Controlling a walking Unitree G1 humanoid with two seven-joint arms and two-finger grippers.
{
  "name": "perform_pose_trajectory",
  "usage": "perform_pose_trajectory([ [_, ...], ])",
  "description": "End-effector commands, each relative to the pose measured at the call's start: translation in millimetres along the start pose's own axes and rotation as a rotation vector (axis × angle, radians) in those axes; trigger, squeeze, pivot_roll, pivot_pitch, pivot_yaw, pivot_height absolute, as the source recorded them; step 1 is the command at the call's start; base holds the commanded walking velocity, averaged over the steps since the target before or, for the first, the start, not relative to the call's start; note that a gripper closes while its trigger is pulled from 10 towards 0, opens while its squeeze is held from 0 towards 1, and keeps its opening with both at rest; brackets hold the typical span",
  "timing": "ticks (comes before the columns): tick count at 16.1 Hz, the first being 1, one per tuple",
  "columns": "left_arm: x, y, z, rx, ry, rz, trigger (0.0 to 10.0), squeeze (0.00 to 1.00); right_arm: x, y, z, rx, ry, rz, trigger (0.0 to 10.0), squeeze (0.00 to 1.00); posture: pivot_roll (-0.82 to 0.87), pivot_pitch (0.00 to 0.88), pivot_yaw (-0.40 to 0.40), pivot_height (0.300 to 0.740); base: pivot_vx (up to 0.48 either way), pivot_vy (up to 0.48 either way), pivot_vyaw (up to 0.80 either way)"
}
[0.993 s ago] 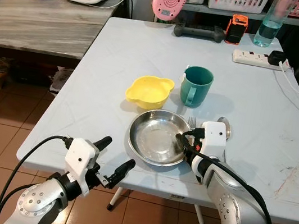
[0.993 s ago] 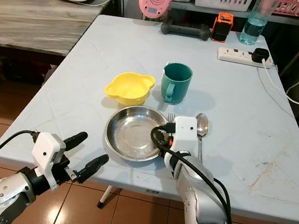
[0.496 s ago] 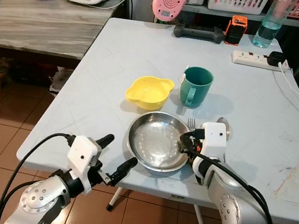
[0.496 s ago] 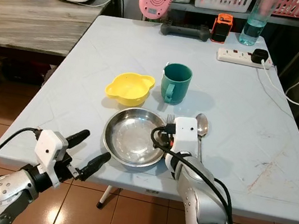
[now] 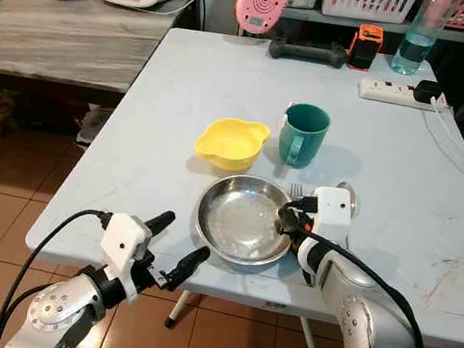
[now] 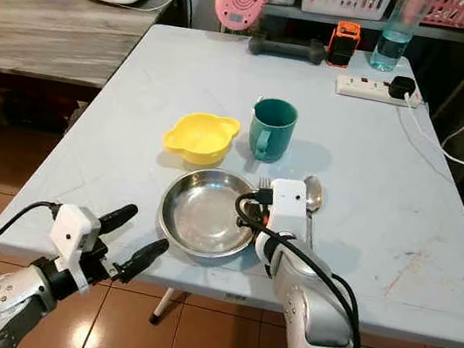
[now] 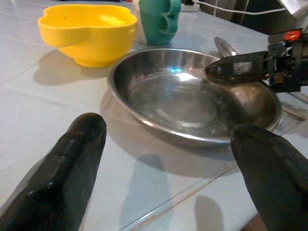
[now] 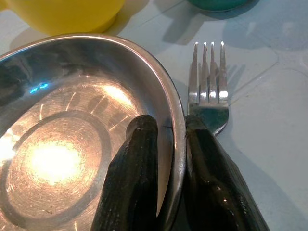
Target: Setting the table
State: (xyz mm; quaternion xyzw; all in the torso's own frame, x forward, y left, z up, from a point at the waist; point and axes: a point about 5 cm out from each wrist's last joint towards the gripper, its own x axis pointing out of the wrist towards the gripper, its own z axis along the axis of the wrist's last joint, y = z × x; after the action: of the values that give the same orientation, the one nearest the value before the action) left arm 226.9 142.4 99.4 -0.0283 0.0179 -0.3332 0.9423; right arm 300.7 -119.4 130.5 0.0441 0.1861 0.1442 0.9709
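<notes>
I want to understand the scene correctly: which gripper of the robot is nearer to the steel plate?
The right. The right gripper is shut on the rim of the steel plate, one finger inside, one outside beside the fork. The left gripper is open, above the table just inside its near edge, not touching it.

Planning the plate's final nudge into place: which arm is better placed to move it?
The right. Its end effector is shut on the rim of the steel plate, one finger inside, one outside. The left end effector hovers open above the table just inside its near edge.
</notes>
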Motion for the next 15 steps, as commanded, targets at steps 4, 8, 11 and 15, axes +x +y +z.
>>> perform_pose_trajectory([
  [4, -12.1, 24.6, -10.2, 0.059, -0.002, 0.241, 10.0, 0.00, 4.4, 2.1, 4.8, 0.036, -0.036, 0.013, 0.0, 0.00, -0.08, 0.122, 0.043, 0.740, 0.000, 0.000, 0.00],
  [8, -18.2, 51.0, 1.6, 0.038, -0.069, 0.481, 10.0, 0.00, 2.1, 12.7, 13.9, 0.055, -0.122, 0.107, 0.0, 0.00, -0.07, 0.113, 0.037, 0.740, 0.000, 0.000, 0.00],
  [11, -16.2, 55.3, 5.3, 0.061, -0.075, 0.552, 10.0, 0.00, -2.6, 23.5, 26.0, 0.043, -0.218, 0.176, 0.0, 0.00, -0.08, 0.108, 0.039, 0.740, 0.000, 0.000, 0.00],
  [15, -12.6, 57.5, 9.8, 0.059, -0.098, 0.610, 10.0, 0.00, -11.0, 30.3, 42.4, -0.033, -0.376, 0.214, 1.3, 0.00, -0.08, 0.104, 0.043, 0.740, 0.000, 0.000, 0.00],
])
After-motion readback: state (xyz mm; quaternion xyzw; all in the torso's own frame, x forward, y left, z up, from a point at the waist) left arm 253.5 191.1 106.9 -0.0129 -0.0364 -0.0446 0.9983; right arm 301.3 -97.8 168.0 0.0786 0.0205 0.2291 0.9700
